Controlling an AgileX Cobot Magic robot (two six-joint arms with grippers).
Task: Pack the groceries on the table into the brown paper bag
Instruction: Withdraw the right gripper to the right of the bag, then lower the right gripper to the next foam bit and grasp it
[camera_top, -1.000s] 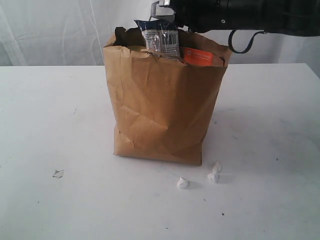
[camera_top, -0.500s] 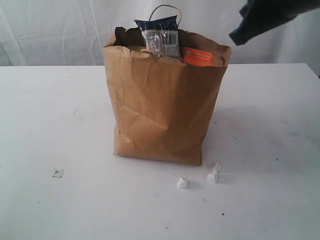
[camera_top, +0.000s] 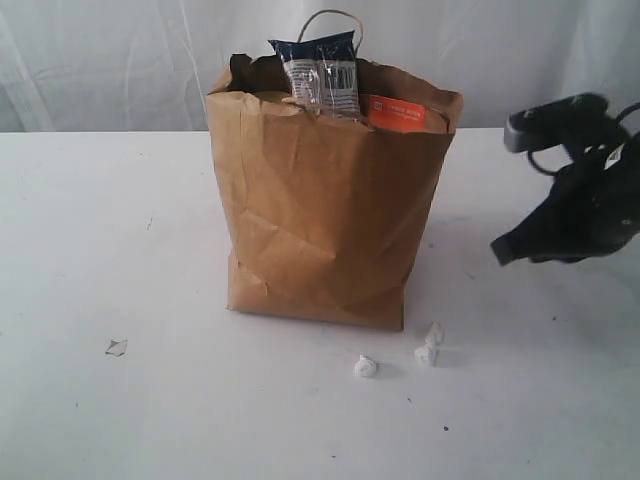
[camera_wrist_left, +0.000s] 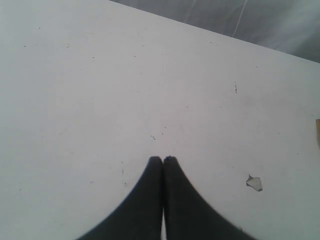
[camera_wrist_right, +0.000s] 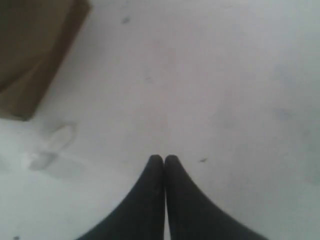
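The brown paper bag (camera_top: 330, 200) stands upright in the middle of the white table (camera_top: 120, 230). A navy packet (camera_top: 318, 72) sticks up out of its rim, and the orange label of a brown pouch (camera_top: 397, 112) shows beside it. Other groceries are hidden inside. My right gripper (camera_top: 503, 250) hangs low over the table to the right of the bag, shut and empty; its wrist view shows the fingertips (camera_wrist_right: 164, 159) pressed together, with the bag's corner (camera_wrist_right: 35, 55) off to one side. My left gripper (camera_wrist_left: 163, 160) is shut and empty over bare table; it is out of the exterior view.
Three small white crumpled scraps (camera_top: 366, 367) (camera_top: 426, 354) (camera_top: 435, 332) lie in front of the bag's right corner. A small torn flake (camera_top: 116, 347) lies front left, also seen as a flake (camera_wrist_left: 254, 183) in the left wrist view. A white curtain (camera_top: 100, 60) hangs behind.
My right arm has left the bag's mouth and swung down to the right of the bag, its jaws closing on nothing. The navy packet stays in the bag.
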